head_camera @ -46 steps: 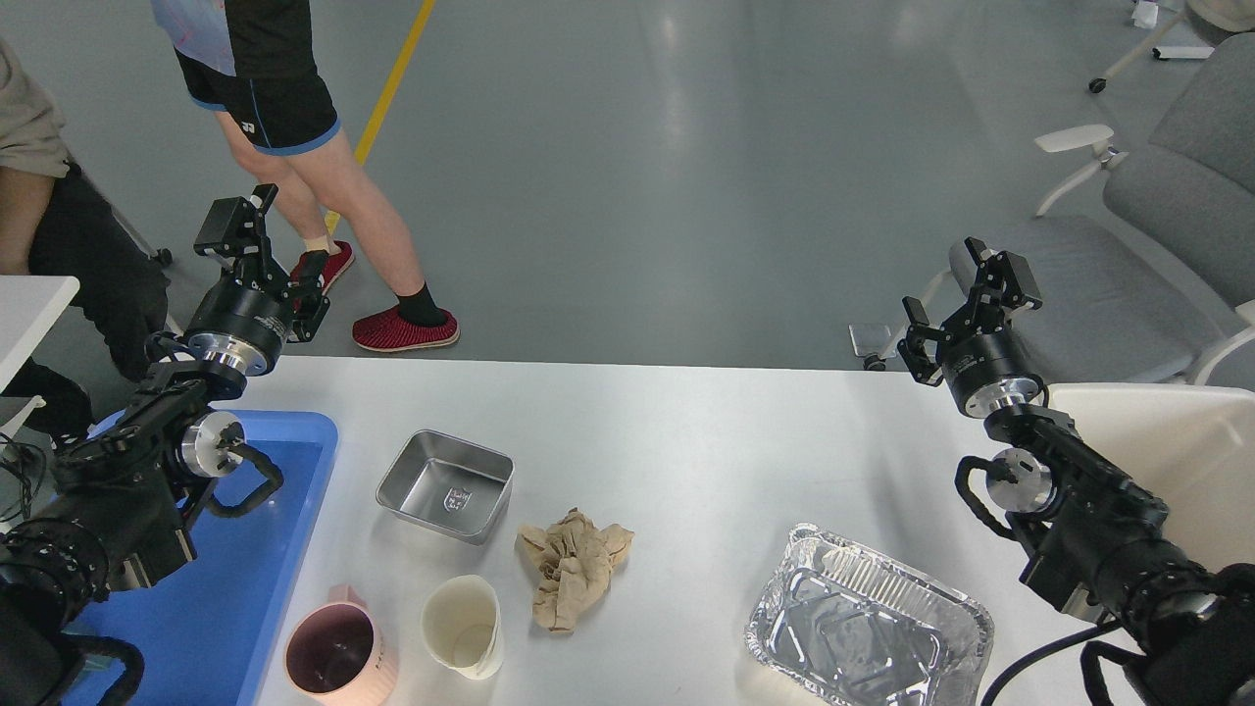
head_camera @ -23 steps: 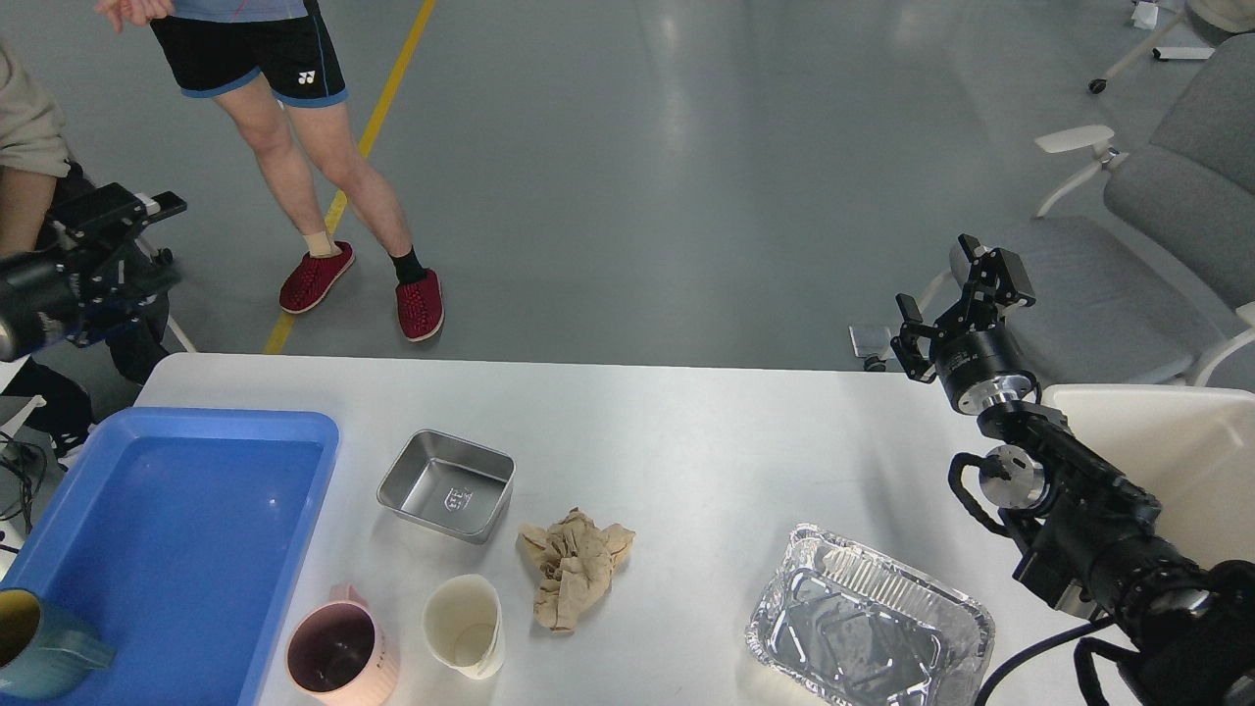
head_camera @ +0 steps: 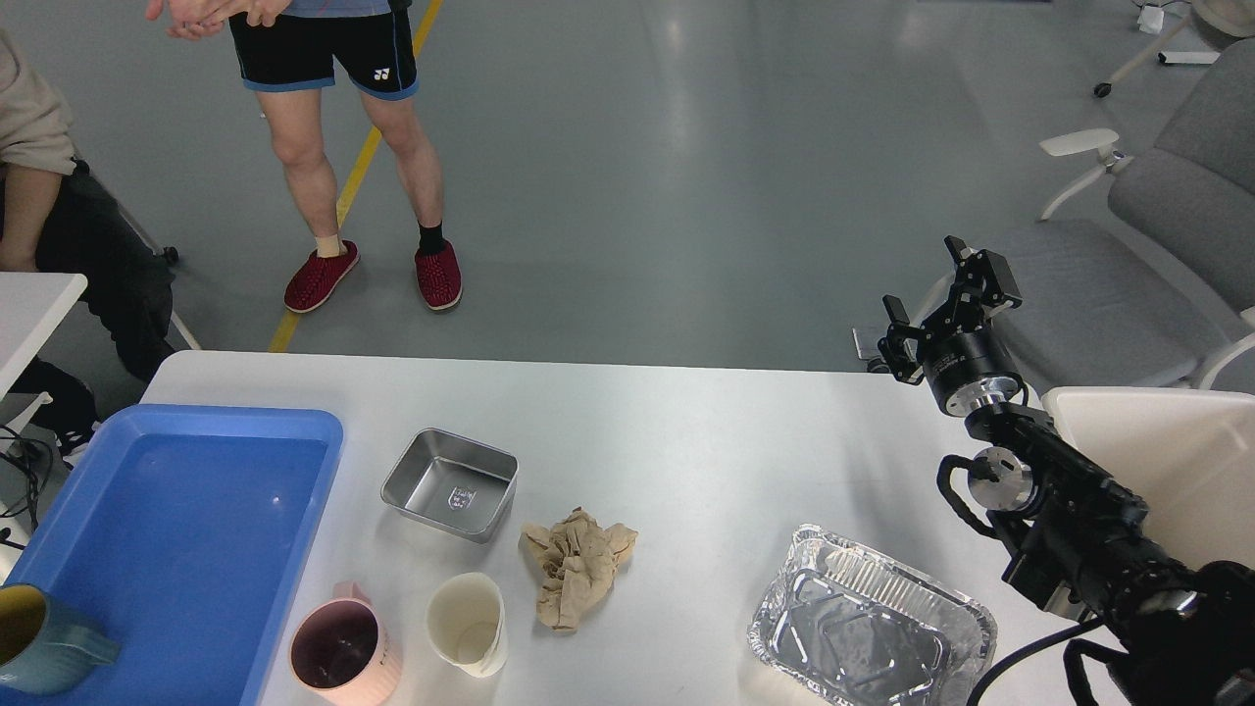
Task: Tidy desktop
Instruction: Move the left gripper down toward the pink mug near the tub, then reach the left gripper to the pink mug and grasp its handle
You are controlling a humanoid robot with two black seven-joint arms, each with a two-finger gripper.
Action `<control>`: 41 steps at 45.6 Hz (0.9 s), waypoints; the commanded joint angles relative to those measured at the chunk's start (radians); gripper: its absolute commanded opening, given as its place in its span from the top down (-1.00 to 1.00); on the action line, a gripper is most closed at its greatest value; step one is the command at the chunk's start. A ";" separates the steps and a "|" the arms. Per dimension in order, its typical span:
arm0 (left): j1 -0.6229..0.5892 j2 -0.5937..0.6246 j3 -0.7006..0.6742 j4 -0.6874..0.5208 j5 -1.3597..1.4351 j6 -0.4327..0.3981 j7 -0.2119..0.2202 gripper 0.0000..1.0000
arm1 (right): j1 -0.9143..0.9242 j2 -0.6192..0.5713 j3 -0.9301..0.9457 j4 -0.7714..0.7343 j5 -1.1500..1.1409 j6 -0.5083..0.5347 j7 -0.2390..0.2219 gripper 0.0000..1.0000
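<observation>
The white desktop spans the view. On it stand a steel square pan, a crumpled brown paper, a pink mug, a cream cup and a foil tray. My right gripper is open and empty, raised above the table's far right edge. My left gripper and arm are out of view.
A blue tray lies at the left with a teal mug at its near corner. A cream bin stands at the right. A person's legs stand beyond the table. Grey chairs are at the far right.
My left arm has swung out of view to the left, uncovering the blue tray and teal mug. My right gripper has shifted slightly left. The person has stepped right.
</observation>
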 commanded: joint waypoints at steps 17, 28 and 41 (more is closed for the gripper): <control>0.078 -0.193 0.006 -0.017 0.131 0.001 0.008 -0.92 | 0.000 0.008 0.000 0.002 0.001 0.000 0.000 -1.00; 0.224 -0.434 0.014 -0.008 0.247 0.136 0.034 -0.92 | 0.000 0.008 0.000 0.002 0.001 0.000 0.001 -1.00; 0.322 -0.592 0.026 0.003 0.324 0.177 0.063 -0.92 | 0.012 0.008 0.000 0.000 0.001 0.000 0.000 -1.00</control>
